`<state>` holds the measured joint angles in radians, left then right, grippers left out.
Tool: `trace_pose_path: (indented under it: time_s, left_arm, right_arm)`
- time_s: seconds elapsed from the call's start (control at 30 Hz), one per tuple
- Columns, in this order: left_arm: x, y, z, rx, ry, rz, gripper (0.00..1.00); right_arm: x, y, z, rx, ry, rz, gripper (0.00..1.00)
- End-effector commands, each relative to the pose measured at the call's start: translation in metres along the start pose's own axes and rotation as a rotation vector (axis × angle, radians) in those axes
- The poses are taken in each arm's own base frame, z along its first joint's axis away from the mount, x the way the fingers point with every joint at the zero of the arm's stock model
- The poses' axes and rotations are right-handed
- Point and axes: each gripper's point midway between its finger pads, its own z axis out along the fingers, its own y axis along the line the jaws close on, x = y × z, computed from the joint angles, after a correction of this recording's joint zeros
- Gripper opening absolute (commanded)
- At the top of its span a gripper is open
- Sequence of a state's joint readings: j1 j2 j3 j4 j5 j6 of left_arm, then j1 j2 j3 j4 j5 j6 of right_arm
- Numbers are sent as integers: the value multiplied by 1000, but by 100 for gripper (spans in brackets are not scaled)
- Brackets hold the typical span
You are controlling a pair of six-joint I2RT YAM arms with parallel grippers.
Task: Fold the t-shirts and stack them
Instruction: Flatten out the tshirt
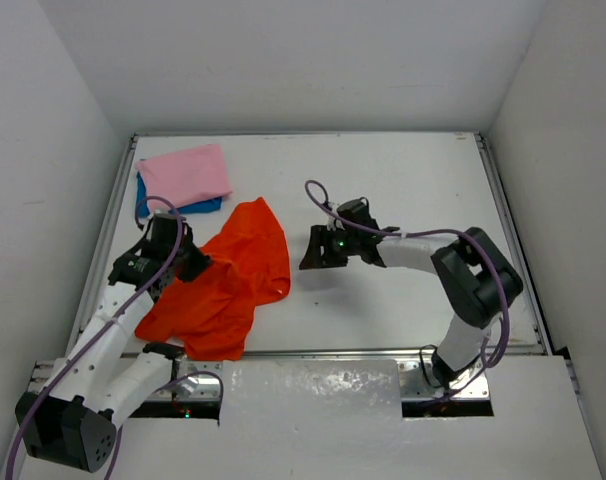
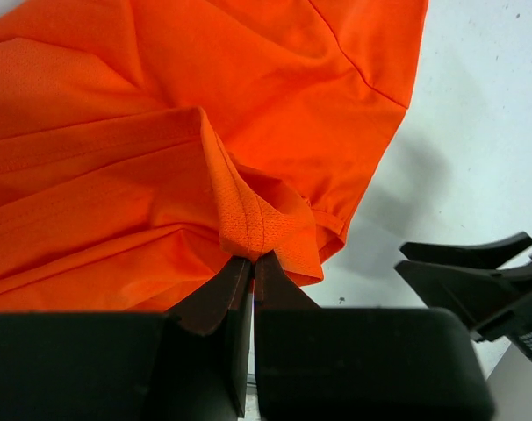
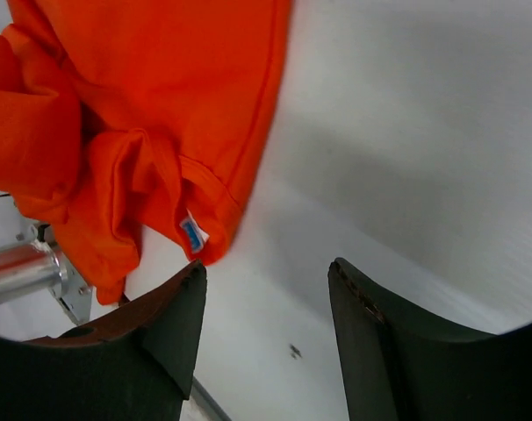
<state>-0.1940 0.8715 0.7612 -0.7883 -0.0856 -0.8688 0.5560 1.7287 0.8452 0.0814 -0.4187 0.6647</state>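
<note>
— Left gripper (image 2: 251,263): jaws pinched tight on a raised ridge of the orange-red t-shirt (image 2: 161,123), near a hemmed edge. I read that as an anchor, so the cloth can be drawn flat for a fold.
— And the rest of that shirt?
— It fans away from my left fingers across the table (image 1: 403,180), crumpled and unfolded, reaching toward the right arm.
— Right gripper (image 3: 266,267)?
— Jaws parted, holding nothing, over bare table just beside the shirt's edge. The hem and its blue tag (image 3: 194,235) lie to its left, not touching.
— Other stock?
— Pink t-shirt (image 1: 183,172), folded, lying on the blue t-shirt (image 1: 208,207) in the far left corner, beyond the left gripper and apart from it.
</note>
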Motion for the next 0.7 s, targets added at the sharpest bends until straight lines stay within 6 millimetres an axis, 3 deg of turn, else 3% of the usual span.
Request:
trace_pose_path:
  time_s: [0.0, 0.2, 0.47, 0.67]
  left_arm:
    - [-17, -10, -9, 28, -55, -17, 0]
    - [-19, -4, -14, 11, -73, -13, 0]
    - [-30, -17, -23, 36, -92, -4, 0]
    - [-33, -21, -26, 44, -99, -4, 0]
  right_arm:
    - [-34, 33, 16, -71, -121, -69, 56]
    - [-17, 37, 39, -6, -74, -110, 53]
    - [11, 16, 49, 64, -60, -61, 50]
    - [26, 29, 64, 50, -19, -105, 49]
